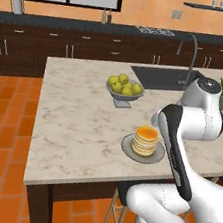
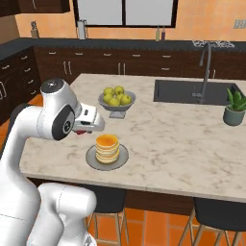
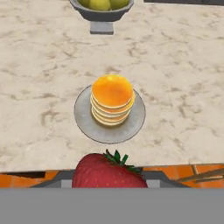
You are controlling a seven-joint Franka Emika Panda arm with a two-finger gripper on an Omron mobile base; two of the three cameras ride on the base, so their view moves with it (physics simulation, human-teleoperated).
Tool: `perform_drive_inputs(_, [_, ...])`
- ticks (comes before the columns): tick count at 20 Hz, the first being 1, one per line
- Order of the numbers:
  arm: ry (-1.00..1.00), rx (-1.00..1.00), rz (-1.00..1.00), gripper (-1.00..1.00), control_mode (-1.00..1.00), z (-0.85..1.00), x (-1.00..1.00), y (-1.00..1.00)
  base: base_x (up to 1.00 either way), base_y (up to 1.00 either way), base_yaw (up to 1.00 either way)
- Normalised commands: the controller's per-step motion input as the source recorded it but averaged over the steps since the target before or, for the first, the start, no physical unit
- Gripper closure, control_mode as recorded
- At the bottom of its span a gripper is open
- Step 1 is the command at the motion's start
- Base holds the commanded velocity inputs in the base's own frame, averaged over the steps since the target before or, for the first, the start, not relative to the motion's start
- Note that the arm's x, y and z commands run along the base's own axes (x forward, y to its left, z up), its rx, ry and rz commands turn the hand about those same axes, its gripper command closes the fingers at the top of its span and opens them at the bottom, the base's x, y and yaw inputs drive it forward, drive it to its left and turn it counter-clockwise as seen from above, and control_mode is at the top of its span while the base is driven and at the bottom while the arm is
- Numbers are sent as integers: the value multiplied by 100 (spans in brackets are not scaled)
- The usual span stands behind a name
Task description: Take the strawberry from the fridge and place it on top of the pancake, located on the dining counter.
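Note:
My gripper (image 3: 109, 180) is shut on the strawberry (image 3: 107, 173), a bright red fruit with green leaves that sits between the fingers. In the right base view the gripper (image 2: 91, 126) hovers over the near edge of the dining counter (image 2: 168, 144), with a bit of red strawberry (image 2: 82, 130) under it. Just beyond and below it stands the pancake (image 3: 112, 100) stack on its round grey plate (image 3: 85, 118). From the two sides I see the same pancake (image 1: 145, 140) (image 2: 107, 148), with nothing on top. The fridge is out of view.
A grey bowl of yellow-green apples (image 1: 124, 87) (image 2: 116, 100) stands behind the plate. The dark sink (image 2: 192, 91) with its curved faucet (image 2: 206, 67) and a potted plant (image 2: 235, 108) lie to the far right. Stools (image 2: 211, 211) stand under the counter's front edge.

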Motion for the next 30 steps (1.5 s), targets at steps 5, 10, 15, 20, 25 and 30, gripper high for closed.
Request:
perform_drive_inputs(5, [1, 1, 0, 100, -100, -38, 74, -4, 0, 0, 0])
perform_drive_inputs(10, [0, 0, 0, 100, -100, -35, 77, 0, 0, 0, 0])
perform_drive_inputs(15, [0, 0, 0, 100, -100, -45, 61, 0, 0, 0, 0])
perform_drive_inputs(20, [11, 0, 0, 100, -100, -50, 43, 0, 0, 0, 0])
perform_drive_inputs(25, [3, 0, 0, 100, -100, -36, 40, 0, 0, 0, 0])
perform_drive_inputs(30, [0, 0, 0, 100, -100, -10, 24, -6, 0, 0, 0])
